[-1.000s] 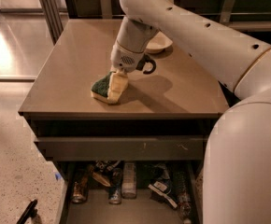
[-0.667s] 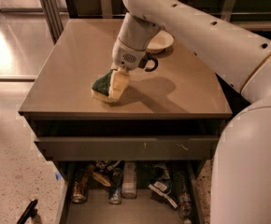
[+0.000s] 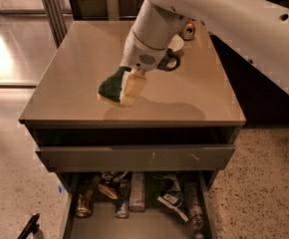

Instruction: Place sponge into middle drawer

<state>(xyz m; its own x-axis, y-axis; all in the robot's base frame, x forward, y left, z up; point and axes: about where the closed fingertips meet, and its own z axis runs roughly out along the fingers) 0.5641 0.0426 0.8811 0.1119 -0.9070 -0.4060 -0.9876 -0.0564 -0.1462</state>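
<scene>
The sponge (image 3: 112, 85), yellow foam with a dark green face, is held in my gripper (image 3: 123, 94) just above the tan countertop (image 3: 74, 83), near its front edge. The gripper is shut on the sponge, and one cream padded finger (image 3: 134, 87) lies against the sponge's right side. The white arm comes down from the upper right. The middle drawer (image 3: 134, 227) stands pulled out below the counter, a grey tray holding cans, plastic bottles and wrappers. It lies lower than the gripper and closer to the front.
A drawer with a long scratched grey front panel (image 3: 134, 157) sticks out a little above the open tray. A white bowl (image 3: 177, 42) and a can (image 3: 188, 30) stand at the back of the countertop. A dark object (image 3: 29, 228) lies on the speckled floor at lower left.
The gripper has lifted the sponge off the countertop and carried it toward the front edge. The view of the cabinet has not moved.
</scene>
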